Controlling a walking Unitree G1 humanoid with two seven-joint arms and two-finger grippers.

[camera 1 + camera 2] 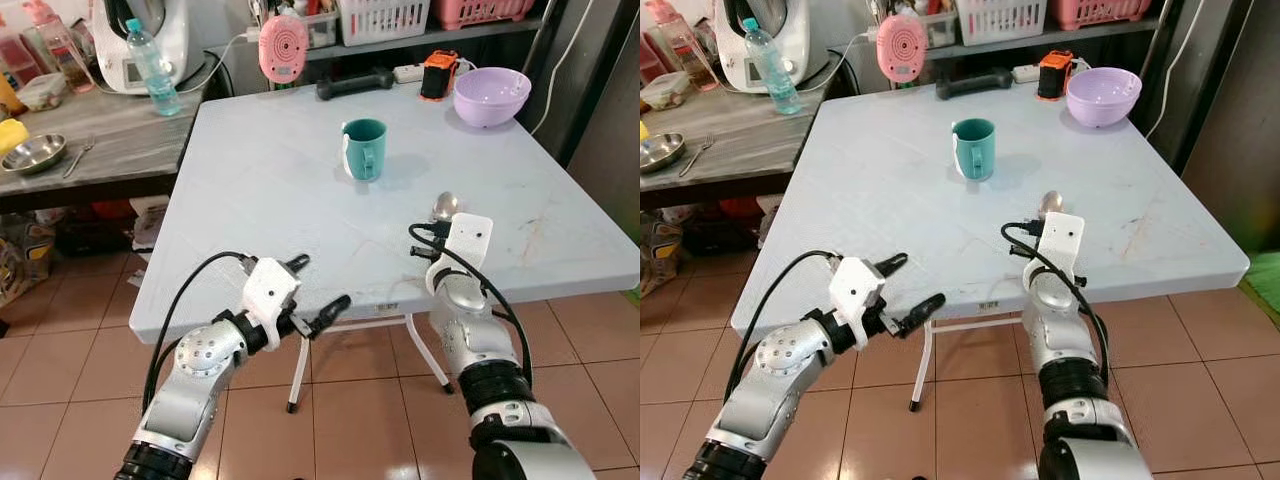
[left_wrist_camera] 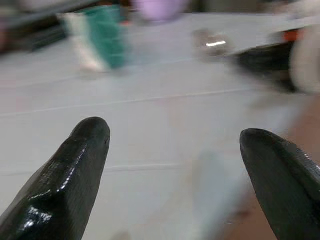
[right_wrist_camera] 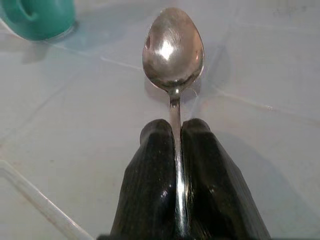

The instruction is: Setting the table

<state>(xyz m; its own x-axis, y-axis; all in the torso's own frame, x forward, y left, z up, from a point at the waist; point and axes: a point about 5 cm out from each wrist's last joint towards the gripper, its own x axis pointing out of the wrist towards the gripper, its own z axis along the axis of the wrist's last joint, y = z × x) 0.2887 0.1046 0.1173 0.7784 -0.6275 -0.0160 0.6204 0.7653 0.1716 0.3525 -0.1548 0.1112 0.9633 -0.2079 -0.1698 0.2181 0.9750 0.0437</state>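
Observation:
My right gripper (image 3: 175, 131) is shut on the handle of a metal spoon (image 3: 173, 50), whose bowl (image 1: 444, 206) lies just above the pale table (image 1: 280, 180) toward its front right. A teal mug (image 1: 364, 148) stands upright in the table's middle, beyond and left of the spoon. A lilac bowl (image 1: 491, 95) sits at the far right corner. My left gripper (image 1: 316, 290) is open at the table's front edge, nothing between its fingers (image 2: 70, 165).
A black bar (image 1: 355, 84) and an orange-black device (image 1: 438, 75) lie along the far edge. To the left, a wooden counter (image 1: 110, 140) holds a water bottle (image 1: 152, 68), a steel dish (image 1: 34, 154) and a fork (image 1: 78, 156). Tiled floor (image 1: 60, 340) lies below.

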